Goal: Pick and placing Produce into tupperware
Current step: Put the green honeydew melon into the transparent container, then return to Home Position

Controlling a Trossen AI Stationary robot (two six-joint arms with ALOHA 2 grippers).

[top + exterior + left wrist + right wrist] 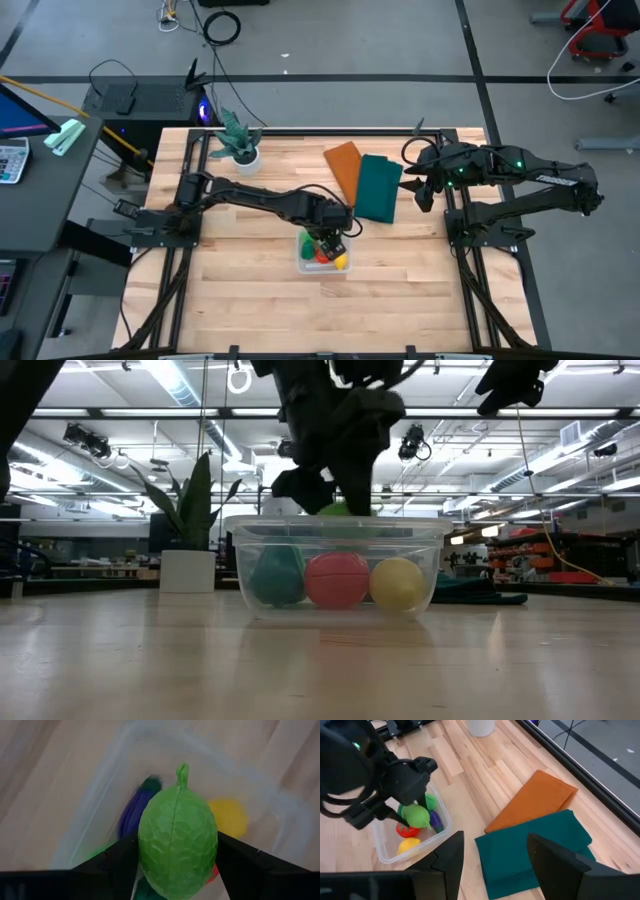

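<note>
The left gripper (330, 240) hangs over the clear, shallow square plastic container (306, 262), its jaws pinching a bumpy light green toy fruit (177, 850). Inside the container lie the purple (135, 810), red (337, 580) and yellow (398, 583) pieces. The right gripper (422, 190) waits beyond the dark green folded cloth (380, 187), jaws spread.

overhead cam, table-level cam, two wrist cams, all share tupperware (322, 256)

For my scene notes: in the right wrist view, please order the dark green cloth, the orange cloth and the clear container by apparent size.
1. Dark green cloth.
2. Orange cloth, similar; it lies farther away, so unsure.
3. Clear container, about as big as the orange cloth.
</note>
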